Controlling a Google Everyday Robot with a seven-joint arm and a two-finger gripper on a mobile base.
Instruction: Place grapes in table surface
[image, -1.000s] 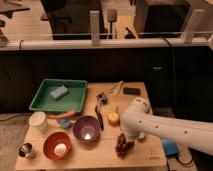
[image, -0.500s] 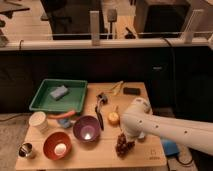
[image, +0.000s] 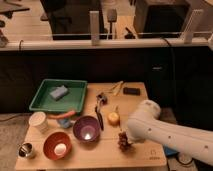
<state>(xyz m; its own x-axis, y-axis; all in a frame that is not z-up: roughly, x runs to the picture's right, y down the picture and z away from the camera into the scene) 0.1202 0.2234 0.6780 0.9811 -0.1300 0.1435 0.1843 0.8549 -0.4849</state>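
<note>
The wooden counter fills the lower left. The white arm, cut off at the lower right edge, hides most of the hand at lower centre; it is shut. The grapes hang in the air just below it.

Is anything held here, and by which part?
The grapes, by the gripper at their top, mostly hidden behind the arm.

A pale ledge ran across above a dark wall. Behind its glass panels stood dark furniture on a warm-lit floor. Grey carpet lay below left.
</note>
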